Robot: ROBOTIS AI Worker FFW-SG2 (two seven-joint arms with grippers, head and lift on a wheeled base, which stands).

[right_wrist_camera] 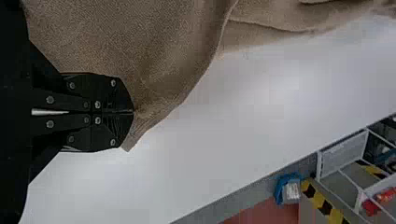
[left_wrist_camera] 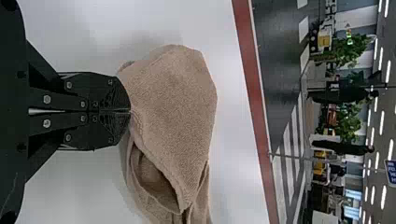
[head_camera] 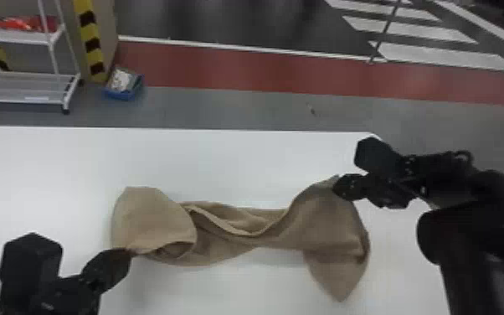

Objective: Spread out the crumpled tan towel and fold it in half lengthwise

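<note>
Crumpled and twisted, the tan towel (head_camera: 238,228) stretches left to right over the white table, its middle bunched into folds. At its near left edge my left gripper (head_camera: 127,252) is shut on the cloth. In the left wrist view that gripper (left_wrist_camera: 130,112) pinches the edge of the towel (left_wrist_camera: 173,98), with a hollow fold beside it. My right gripper (head_camera: 337,188) holds the far right corner, and a pointed flap hangs toward the near side. The right wrist view has the gripper (right_wrist_camera: 133,112) shut on the towel (right_wrist_camera: 140,46) close to a corner tip.
The white table (head_camera: 243,163) runs under both arms, its far edge beyond the towel. On the floor behind stand a white rack (head_camera: 25,100) and a blue bin (head_camera: 124,93), both at the back left.
</note>
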